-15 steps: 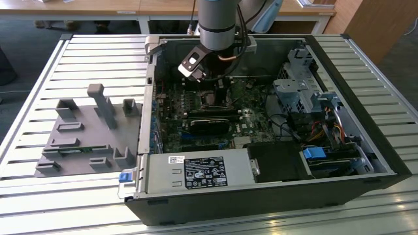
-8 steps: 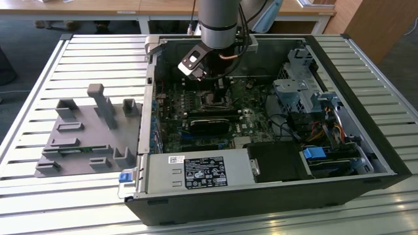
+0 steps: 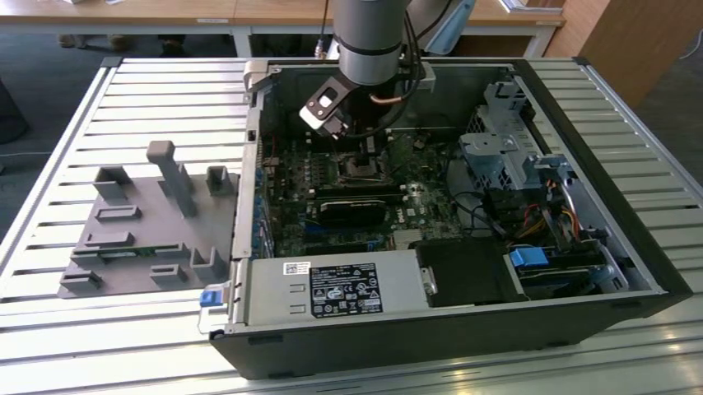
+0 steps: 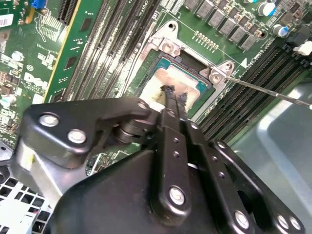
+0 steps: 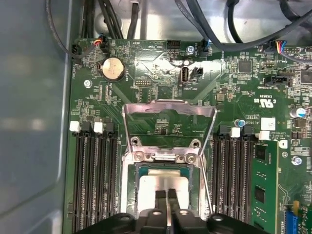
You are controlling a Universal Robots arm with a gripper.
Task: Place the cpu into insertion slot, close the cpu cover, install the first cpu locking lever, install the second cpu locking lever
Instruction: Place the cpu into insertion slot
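- The computer case lies open on the slatted surface, so the insertion slot faces up towards the arm above it.
- The cpu cover stands hinged up at the slot's edge, leaving the cpu in the slot exposed.
- The tool, clenched on nothing, rests its tips on the cpu, which is seated inside the slot. It is probably pressing the chip flat.
- A locking lever juts free beside the slot, unlatched.

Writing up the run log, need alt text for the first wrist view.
The hand, fingers together, is down at the cpu, which lies in the insertion slot; the cpu cover is swung open. Memory slots flank the socket on the green motherboard.
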